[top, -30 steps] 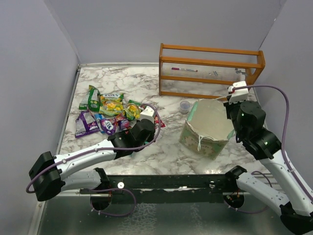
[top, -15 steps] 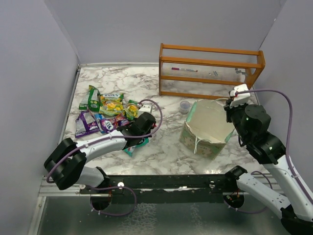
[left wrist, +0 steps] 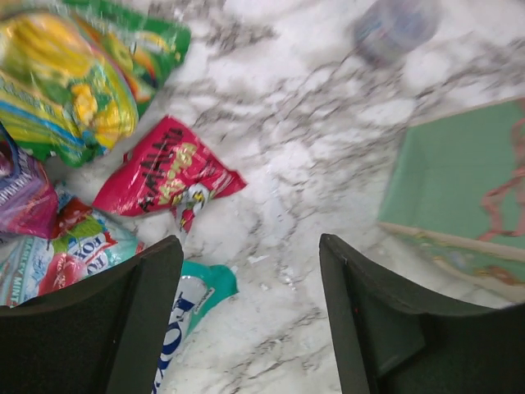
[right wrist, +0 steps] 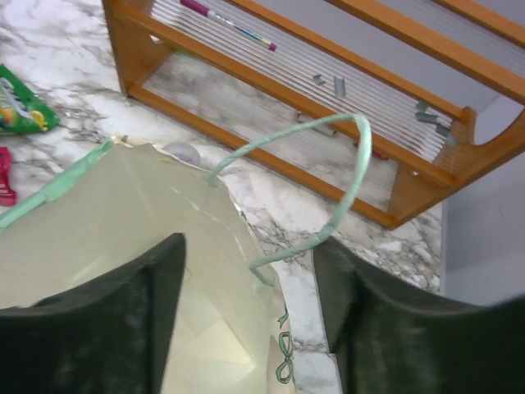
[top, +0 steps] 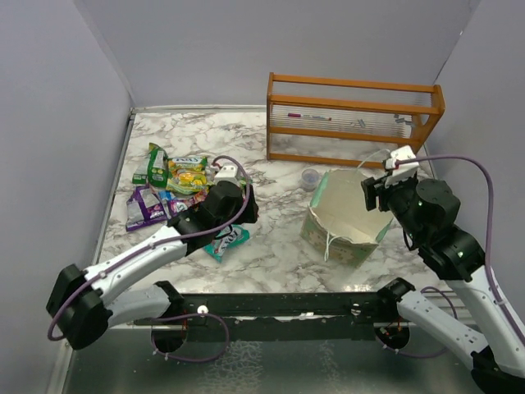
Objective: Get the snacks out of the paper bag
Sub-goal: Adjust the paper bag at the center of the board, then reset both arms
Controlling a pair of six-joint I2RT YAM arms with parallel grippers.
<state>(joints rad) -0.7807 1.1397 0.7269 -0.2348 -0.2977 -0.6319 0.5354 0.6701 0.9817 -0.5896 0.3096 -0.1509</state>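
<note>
The paper bag [top: 328,236] stands open on the marble right of centre, and its cream inside [right wrist: 123,213] looks bare where I can see it. My right gripper [top: 371,194] [right wrist: 250,246] is open above the bag's mouth, with the mint string handle [right wrist: 349,180] looping past. The snacks [top: 176,187] lie piled at the left. A teal packet [top: 228,240] [left wrist: 197,295] lies apart, nearer the front. My left gripper [top: 243,212] [left wrist: 250,246] hangs open above the marble beside that packet, holding nothing. A red packet [left wrist: 164,176] lies just ahead of it.
An orange wooden rack [top: 353,115] [right wrist: 394,205] stands at the back right, behind the bag. A small clear cup [top: 310,176] [left wrist: 394,25] sits between the rack and the bag. Grey walls close in the table on the left, back and right.
My left gripper opened and drew back to the left, leaving the red packet on the marble. My right gripper opened at the bag's right rim and shifted slightly left.
</note>
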